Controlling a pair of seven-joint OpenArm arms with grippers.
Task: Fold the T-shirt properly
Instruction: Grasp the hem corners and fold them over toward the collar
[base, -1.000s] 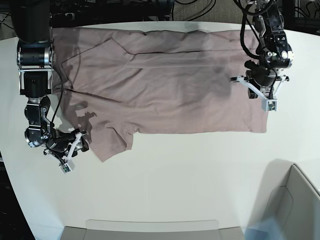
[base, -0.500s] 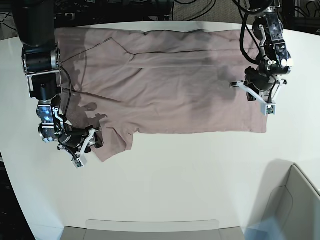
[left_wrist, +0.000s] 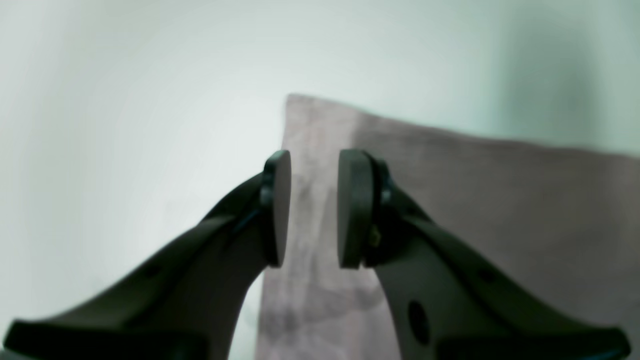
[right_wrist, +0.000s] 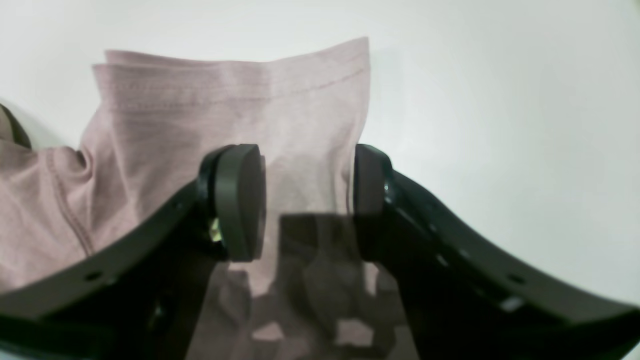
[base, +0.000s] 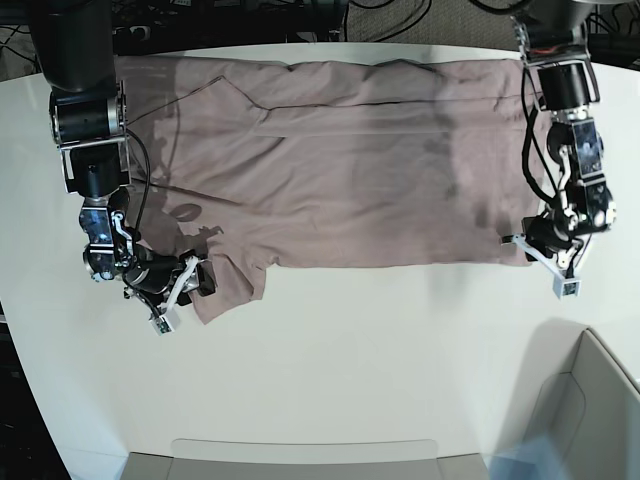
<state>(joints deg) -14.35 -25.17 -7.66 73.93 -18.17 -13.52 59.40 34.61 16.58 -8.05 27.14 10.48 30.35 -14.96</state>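
Note:
The dusty pink T-shirt (base: 340, 170) lies flat across the far half of the white table (base: 380, 350), with one sleeve (base: 235, 285) sticking out toward the front left. My left gripper (base: 540, 256) is at the shirt's near right corner (left_wrist: 320, 130); its pads (left_wrist: 277, 207) stand a little apart, with the cloth edge lying in line with the gap. My right gripper (base: 198, 280) is open over the sleeve (right_wrist: 225, 105), and the sleeve's hemmed end lies between and beyond its wide-set pads (right_wrist: 240, 207).
A grey bin (base: 590, 400) stands at the near right corner. A pale tray edge (base: 300, 455) runs along the front. Dark cables and arm bases (base: 80, 60) crowd the back edge.
My left arm has swung down along the shirt's right side to its near corner, and its jaws have parted. My right gripper has slid right onto the sleeve.

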